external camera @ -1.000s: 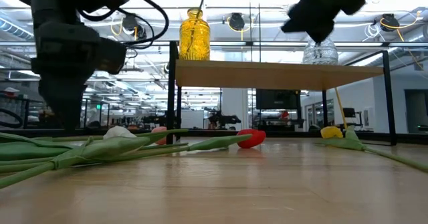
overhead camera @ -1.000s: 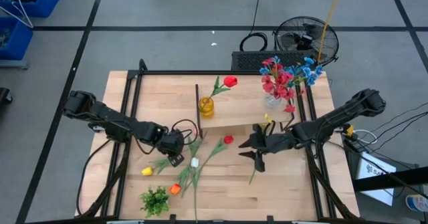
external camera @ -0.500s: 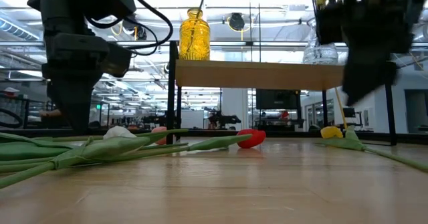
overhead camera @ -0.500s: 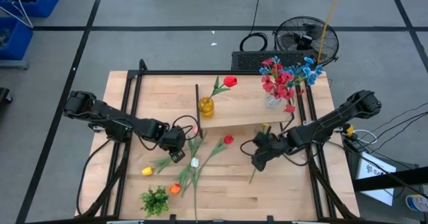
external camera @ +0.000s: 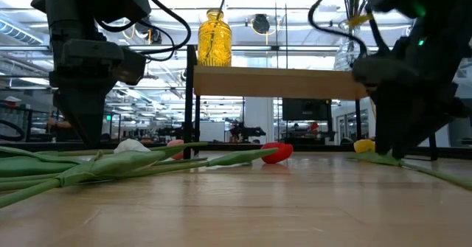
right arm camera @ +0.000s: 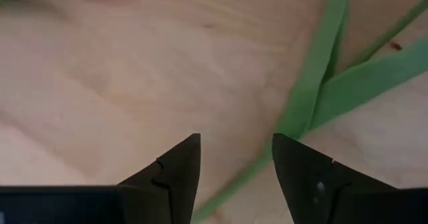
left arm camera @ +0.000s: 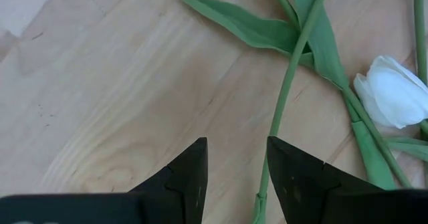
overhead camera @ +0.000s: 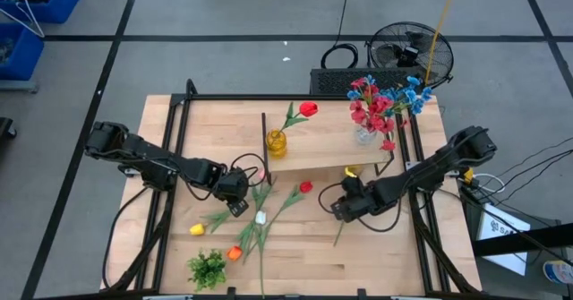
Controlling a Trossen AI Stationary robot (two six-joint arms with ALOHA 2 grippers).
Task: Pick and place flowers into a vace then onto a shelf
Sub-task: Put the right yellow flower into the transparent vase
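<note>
Partly done, judging by the layout. Already up on the shelf (overhead camera: pixel 322 148): a yellow vase (overhead camera: pixel 276 142) at the left end holding one red tulip (overhead camera: pixel 308 109), and a clear vase (overhead camera: pixel 364 135) at the right end packed with a red and blue bouquet (overhead camera: pixel 383 101).

Still loose on the desk (overhead camera: pixel 295 269), in front of the shelf: a second red tulip (overhead camera: pixel 305 187) near the middle, a white tulip (overhead camera: pixel 260 218), a yellow tulip (overhead camera: pixel 197 229) and an orange tulip (overhead camera: pixel 235 252) toward the near left, stems crossing one another. Farther right, a yellow-headed flower (external camera: pixel 364 146) lying beside the shelf leg, its green stem (right arm camera: pixel 314 83) running toward the near edge. Also a leafy clump (overhead camera: pixel 208 268) at the near left corner, apparently not part of the job.

Left gripper (left arm camera: pixel 235 177) low over the desk beside the white tulip's stem, jaws apart, nothing between them. Right gripper (right arm camera: pixel 234 167) low over the desk at the yellow-headed flower's stem, jaws apart and empty, stem just ahead and to one side.

Left to do, by the look of it: lift the remaining tulips one by one into a vase; no vase stands on the desk, both being on the shelf already.
</note>
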